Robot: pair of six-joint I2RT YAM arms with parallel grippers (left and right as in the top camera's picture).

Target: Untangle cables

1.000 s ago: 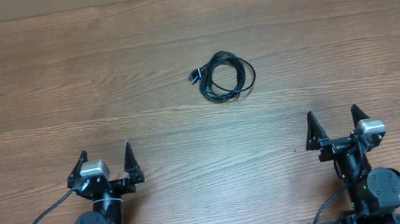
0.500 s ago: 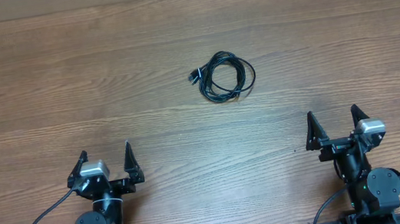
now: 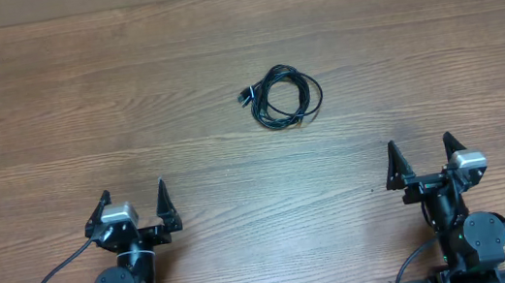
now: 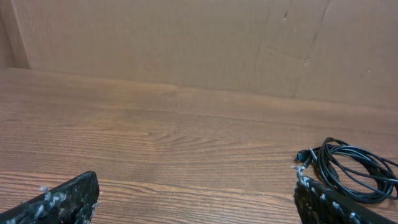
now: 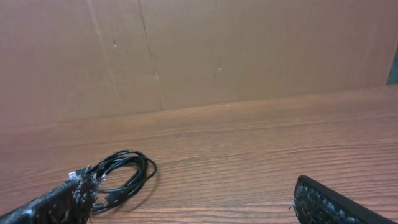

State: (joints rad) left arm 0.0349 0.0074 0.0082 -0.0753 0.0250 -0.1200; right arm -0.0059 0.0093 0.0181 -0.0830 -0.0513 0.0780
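Change is not being seen here. Over the last second nothing is being moved. The cables (image 3: 283, 96) are lying in the same spot. The left gripper (image 3: 133, 189) and the right gripper (image 3: 418, 141) are being kept just where they were. So the job does not seem to be started yet, and all of the untangling is being left to do.

The cables are being seen as one small black bundle of loops. It is lying flat on the wooden table (image 3: 53, 109), near the middle and a little toward the far side. A small plug tip (image 3: 245, 94) is sticking out at the bundle's left edge. How many cords are bunched in it cannot be told. The bundle is not being touched by anything, and it is well apart from both grippers.

The left gripper is being held low at the near edge of the table, on the left. Its jaws are spread wide and pointing toward the far side, and nothing is being held in them. The right gripper is being held the same way on the right, also wide apart and empty.

In the left wrist view the bundle is showing ahead and off to the right. In the right wrist view it is showing ahead and off to the left. So it is lying between the two grippers, and a reach forward and inward is likely being called for.
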